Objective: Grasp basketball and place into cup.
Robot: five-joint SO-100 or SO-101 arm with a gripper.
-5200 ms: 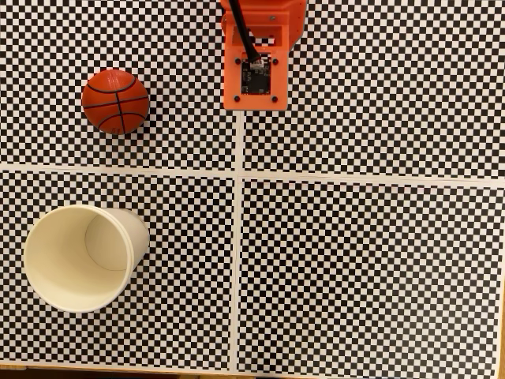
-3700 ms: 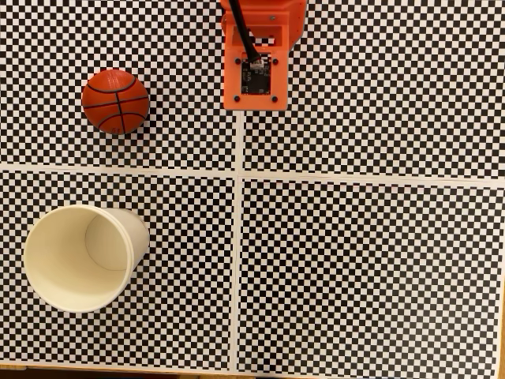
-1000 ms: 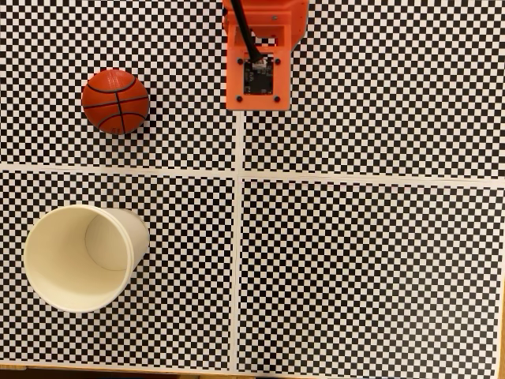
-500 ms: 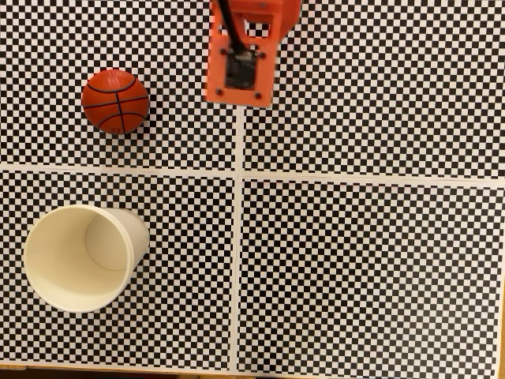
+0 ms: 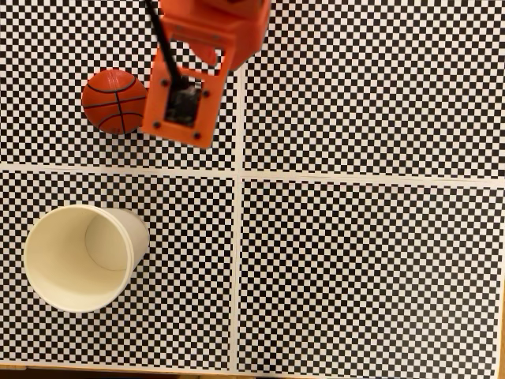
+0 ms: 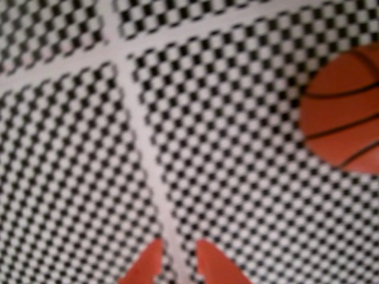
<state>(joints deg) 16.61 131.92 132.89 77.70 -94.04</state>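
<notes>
While the ball (image 5: 113,101) rests free on the checkered table (image 5: 371,268) in the upper left of the fixed view, no part of the task is complete: the grasp, the carry and the drop into the cup (image 5: 79,257) all remain.

Fixed view, left to right:
- The cup stands upright in the lower left, mouth open toward the camera. Its cream interior is empty.
- The ball lies above the cup in the frame, well apart from it, with a white tape line between them.
- The orange arm housing (image 5: 189,87) sits just beside the ball on its right, overlapping the ball's right edge in the picture. Contact cannot be confirmed from this angle.

Wrist view, left to right:
- A white tape cross runs over the checkered surface at upper left.
- The gripper (image 6: 176,260) enters from the bottom centre. Its two orange fingertips (image 6: 145,266) stand slightly parted with only table showing between them, so they grip nothing.
- The ball lies at the right edge, well apart from the fingertips.

Judgement: the arm is in the approach step. The gripper must be brought over the ball before closing.
</notes>
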